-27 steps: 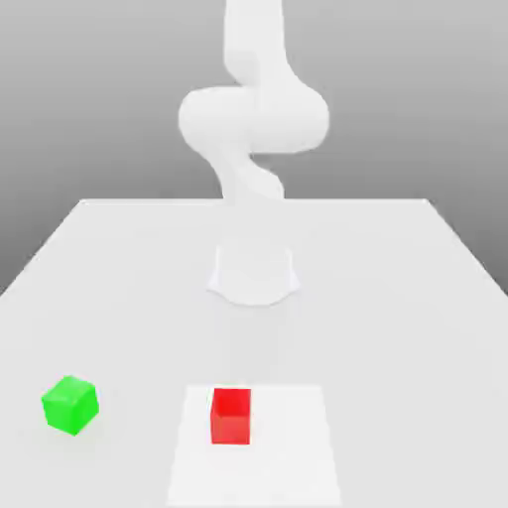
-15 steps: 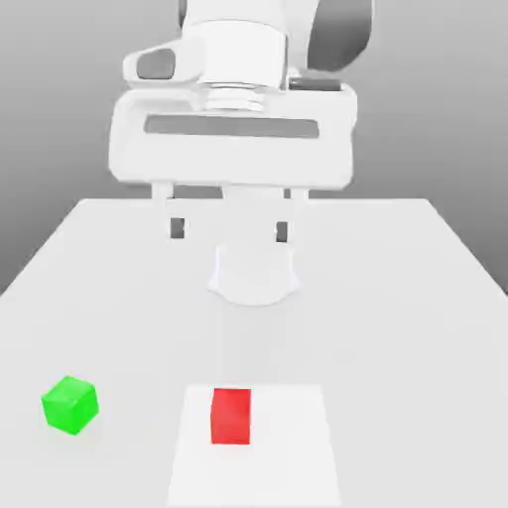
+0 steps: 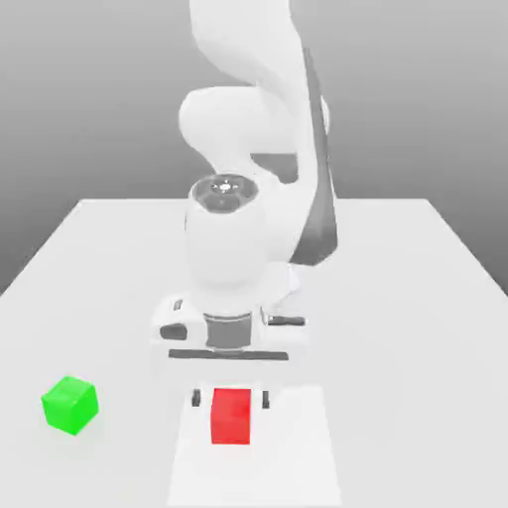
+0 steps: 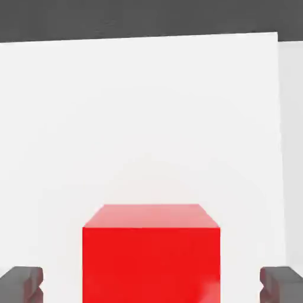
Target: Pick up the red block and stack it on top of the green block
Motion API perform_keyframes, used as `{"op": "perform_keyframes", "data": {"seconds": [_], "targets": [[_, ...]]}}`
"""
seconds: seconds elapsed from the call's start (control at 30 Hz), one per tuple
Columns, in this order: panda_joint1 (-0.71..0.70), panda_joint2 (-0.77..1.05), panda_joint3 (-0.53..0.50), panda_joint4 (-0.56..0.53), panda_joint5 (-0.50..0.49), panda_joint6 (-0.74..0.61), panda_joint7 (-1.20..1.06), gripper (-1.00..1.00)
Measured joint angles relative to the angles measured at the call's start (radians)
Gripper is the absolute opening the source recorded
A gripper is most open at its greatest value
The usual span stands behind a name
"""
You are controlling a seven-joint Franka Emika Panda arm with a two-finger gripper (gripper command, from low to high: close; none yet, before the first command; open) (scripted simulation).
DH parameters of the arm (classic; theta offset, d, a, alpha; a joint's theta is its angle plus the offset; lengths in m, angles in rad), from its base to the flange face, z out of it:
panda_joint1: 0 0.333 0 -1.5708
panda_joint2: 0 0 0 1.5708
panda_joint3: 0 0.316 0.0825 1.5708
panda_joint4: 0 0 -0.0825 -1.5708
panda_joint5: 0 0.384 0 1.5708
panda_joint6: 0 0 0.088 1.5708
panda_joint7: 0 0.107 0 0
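The red block rests on a paler square patch near the table's front edge. My gripper has come down over it, open, with one dark fingertip on each side of the block and a gap between each finger and the block. In the hand view the red block lies between the two grey fingertips, apart from both. The green block sits on the table at the exterior view's left, well away from the gripper.
The arm's round base stands mid-table behind the hand. The white table stretches wide on both sides of the arm.
The hand has dropped from high above the table down to the red block, its fingers now straddling it. Neither block has moved.
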Motion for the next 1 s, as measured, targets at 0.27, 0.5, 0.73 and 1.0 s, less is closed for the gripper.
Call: {"op": "perform_keyframes", "data": {"seconds": [0.27, 0.5, 0.73, 1.0], "targets": [[-0.004, -0.045, 0.003, -0.007, -0.004, -0.038, 0.004, -1.0], [-0.116, -0.216, -0.047, 0.002, -0.011, -0.219, 0.006, -1.0], [-0.41, -0.211, -0.16, 0.105, -0.003, -0.316, -0.009, -1.0], [-0.418, -0.051, -0.123, 0.121, 0.06, -0.175, -0.055, 1.0]]}}
